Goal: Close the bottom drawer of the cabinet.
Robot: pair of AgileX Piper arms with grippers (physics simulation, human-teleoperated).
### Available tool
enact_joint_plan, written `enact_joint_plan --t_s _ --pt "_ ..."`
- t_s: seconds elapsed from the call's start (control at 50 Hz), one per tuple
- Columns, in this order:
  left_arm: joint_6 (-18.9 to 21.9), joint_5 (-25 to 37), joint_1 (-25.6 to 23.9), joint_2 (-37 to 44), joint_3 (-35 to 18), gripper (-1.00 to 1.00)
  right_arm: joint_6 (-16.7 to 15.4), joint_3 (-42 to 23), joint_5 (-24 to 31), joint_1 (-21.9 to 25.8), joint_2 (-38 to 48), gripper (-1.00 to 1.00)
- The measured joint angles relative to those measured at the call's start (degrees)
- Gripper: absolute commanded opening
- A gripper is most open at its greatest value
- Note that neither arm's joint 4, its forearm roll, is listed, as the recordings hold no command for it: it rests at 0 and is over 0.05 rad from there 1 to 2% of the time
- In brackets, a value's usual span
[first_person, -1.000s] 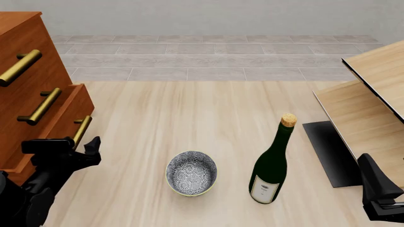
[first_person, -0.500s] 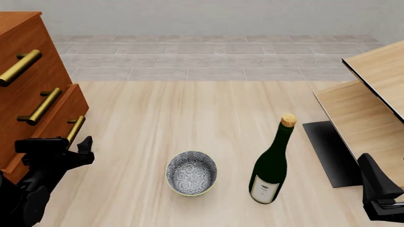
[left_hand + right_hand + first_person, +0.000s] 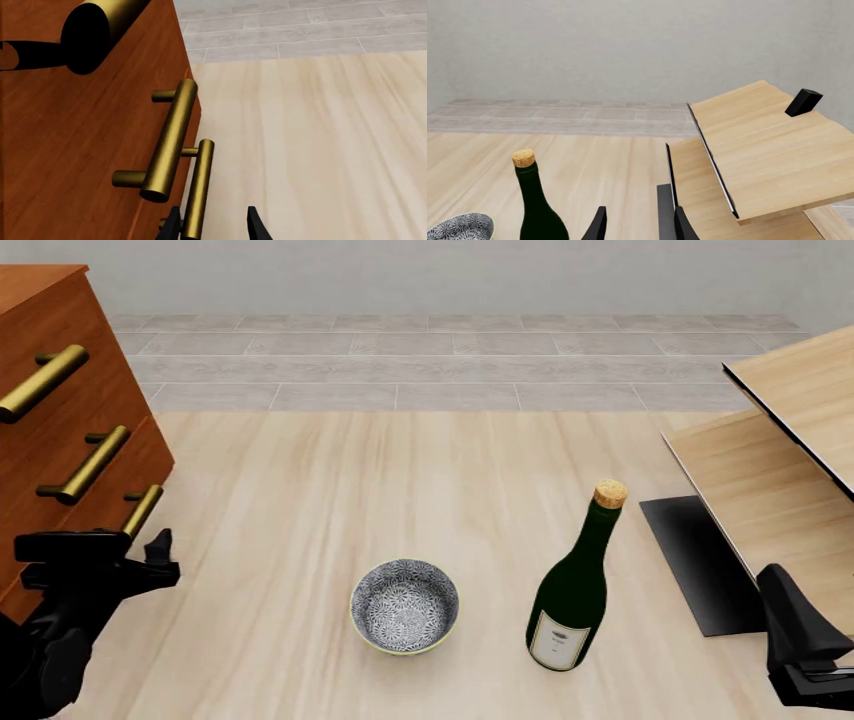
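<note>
The cabinet (image 3: 54,350) stands at the far left, reddish-brown with three brass bar handles. The bottom drawer (image 3: 100,522) sits nearly flush with the two drawers above it. Its brass handle (image 3: 142,508) also shows in the left wrist view (image 3: 199,195). My left gripper (image 3: 120,550) is open right at the drawer front. In the left wrist view (image 3: 215,227) the handle's lower end lies between the fingers, close to one of them. My right gripper (image 3: 781,590) is open and empty at the near right, and its fingers (image 3: 599,225) point toward the far wall.
A patterned bowl (image 3: 404,605) and a dark green corked bottle (image 3: 577,585) stand on the table's near middle. Pale light-wood furniture with black edges (image 3: 787,440) fills the right side, close to my right gripper; it also shows in the right wrist view (image 3: 760,150).
The bottom drawer has slid leftward into the cabinet, from well out to nearly flush. My left gripper has moved left with it. The right arm has not moved.
</note>
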Motion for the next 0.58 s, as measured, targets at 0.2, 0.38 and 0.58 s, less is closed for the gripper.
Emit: enact_joint_plan --t_s 0.2,0.38,0.58 --pt "2.77 -0.04 0.71 0.37 -0.13 1.00 0.08 -0.03 0.01 -0.01 0.02 1.00" --pt "5.04 -0.04 0.93 0.56 -0.07 1.00 0.11 -0.06 0.05 -0.02 0.01 1.00" --pt "6.52 -0.04 1.10 0.68 -0.05 1.00 0.10 -0.07 0.06 -0.02 0.00 1.00"
